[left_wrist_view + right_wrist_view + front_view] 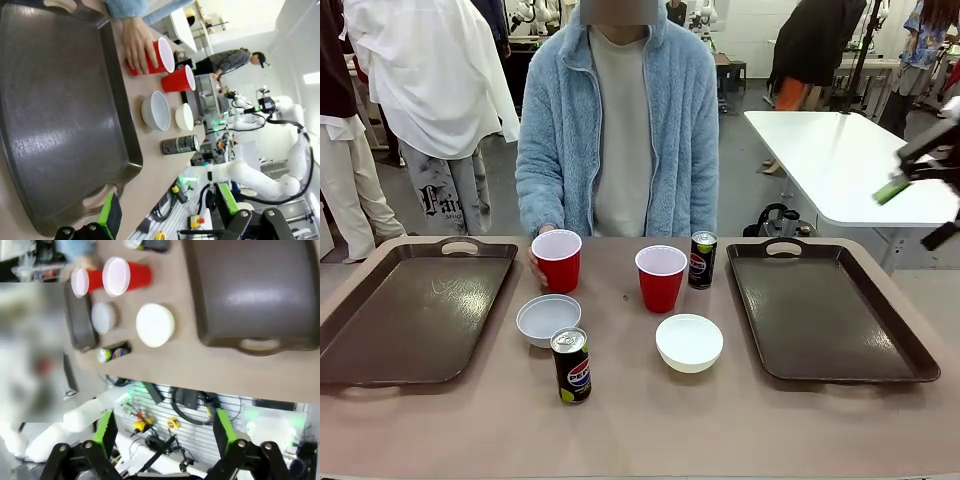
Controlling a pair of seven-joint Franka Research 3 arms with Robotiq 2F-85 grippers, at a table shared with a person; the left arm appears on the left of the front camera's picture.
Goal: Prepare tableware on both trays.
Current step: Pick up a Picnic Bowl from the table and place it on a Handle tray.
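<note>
Two dark brown trays [410,310] [830,315] lie bare at the table's left and right ends. Between them stand two red cups [558,262] [660,280], two white bowls [548,320] [689,342] and two black Pepsi cans [703,260] [571,366]. The person's hand [535,264] holds the left cup. My left gripper [167,210] hangs open out beyond the left side of the left tray [60,110]. My right gripper [165,432] is open too, held high beyond the right tray [250,290], at the table's right side.
The person in a light blue fleece stands at the far side of the table. A white table [840,160] stands behind on the right. Cables and equipment lie below the table's near edge in the wrist views.
</note>
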